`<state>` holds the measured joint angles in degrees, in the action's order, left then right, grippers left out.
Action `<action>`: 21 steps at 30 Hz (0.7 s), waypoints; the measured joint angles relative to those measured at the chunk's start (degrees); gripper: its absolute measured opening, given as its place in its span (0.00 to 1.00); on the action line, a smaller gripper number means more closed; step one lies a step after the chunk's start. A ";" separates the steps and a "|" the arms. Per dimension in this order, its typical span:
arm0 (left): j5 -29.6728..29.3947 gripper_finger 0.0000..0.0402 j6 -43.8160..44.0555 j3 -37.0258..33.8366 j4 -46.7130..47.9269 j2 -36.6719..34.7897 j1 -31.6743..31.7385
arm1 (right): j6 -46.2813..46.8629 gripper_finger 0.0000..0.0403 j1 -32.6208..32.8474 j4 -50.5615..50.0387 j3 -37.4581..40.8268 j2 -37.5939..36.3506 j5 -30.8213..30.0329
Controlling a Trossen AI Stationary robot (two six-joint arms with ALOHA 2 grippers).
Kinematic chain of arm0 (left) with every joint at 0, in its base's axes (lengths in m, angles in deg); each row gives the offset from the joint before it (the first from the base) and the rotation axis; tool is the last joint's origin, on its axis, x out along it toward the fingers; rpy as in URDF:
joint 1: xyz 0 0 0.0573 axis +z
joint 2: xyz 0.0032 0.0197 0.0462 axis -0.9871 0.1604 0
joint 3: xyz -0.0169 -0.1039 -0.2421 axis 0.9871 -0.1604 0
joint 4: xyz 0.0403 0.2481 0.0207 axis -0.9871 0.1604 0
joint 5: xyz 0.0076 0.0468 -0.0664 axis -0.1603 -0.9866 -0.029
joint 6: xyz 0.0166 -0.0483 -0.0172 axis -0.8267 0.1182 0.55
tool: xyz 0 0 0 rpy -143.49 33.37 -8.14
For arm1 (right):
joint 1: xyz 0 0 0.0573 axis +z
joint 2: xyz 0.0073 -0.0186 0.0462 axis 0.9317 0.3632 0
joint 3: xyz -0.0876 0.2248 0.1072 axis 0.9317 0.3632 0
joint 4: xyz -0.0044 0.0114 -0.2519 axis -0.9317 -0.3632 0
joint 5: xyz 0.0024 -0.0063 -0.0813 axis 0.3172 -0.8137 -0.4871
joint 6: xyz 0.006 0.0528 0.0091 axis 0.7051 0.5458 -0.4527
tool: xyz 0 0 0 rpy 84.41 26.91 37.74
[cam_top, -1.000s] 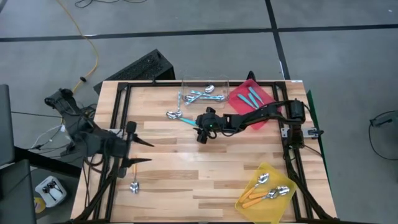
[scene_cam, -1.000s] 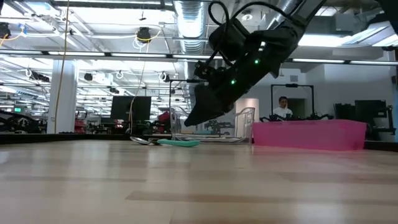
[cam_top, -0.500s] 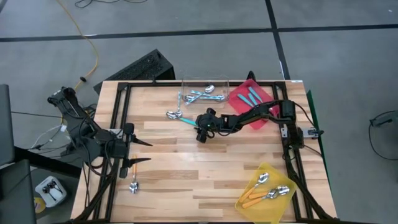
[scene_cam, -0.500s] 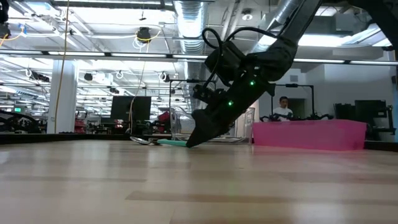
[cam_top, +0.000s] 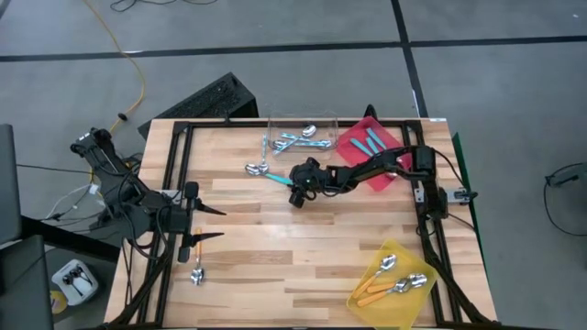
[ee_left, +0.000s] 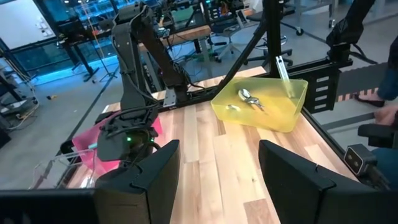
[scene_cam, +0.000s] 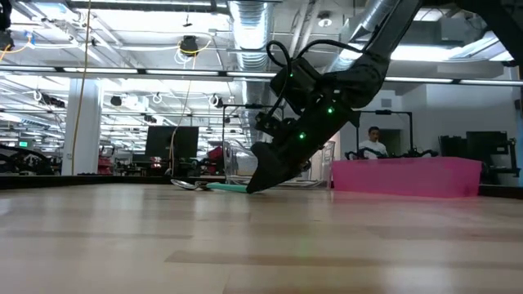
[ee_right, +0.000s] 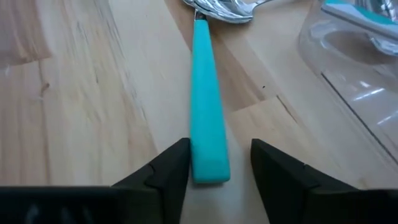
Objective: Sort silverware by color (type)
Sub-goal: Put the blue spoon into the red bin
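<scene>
One teal spoon lies flat on the desk just beside the clear tray, its thin plastic handle running away from a shiny metal bowl. The right gripper is down at the desk with its jaws apart, one on each side of the handle's end, not yet pinched onto it. More spoons lie in the clear tray, the red tray beside it, and the yellow tray well apart. The left gripper waits far from the clear tray, jaws open, holding nothing.
</scene>
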<state>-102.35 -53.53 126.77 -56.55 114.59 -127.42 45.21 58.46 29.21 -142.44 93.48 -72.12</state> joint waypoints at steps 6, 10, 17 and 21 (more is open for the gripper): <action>0.00 0.51 1.07 0.00 0.02 0.02 -0.01 | 0.08 0.32 -0.45 -0.19 0.00 0.00 1.17; 0.00 0.51 1.58 0.00 0.02 0.02 0.00 | 0.88 0.25 -0.43 -0.57 0.00 -0.04 1.20; -0.76 0.51 1.91 0.00 0.47 0.02 0.00 | 2.79 0.25 0.62 -1.33 -0.02 -0.07 0.91; -2.05 0.51 3.49 0.00 1.54 0.02 0.02 | 3.86 0.25 2.61 -1.46 -0.04 -0.04 0.01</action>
<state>-104.40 -50.04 126.77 -55.02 114.61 -127.40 49.07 61.07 27.75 -142.49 93.44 -72.11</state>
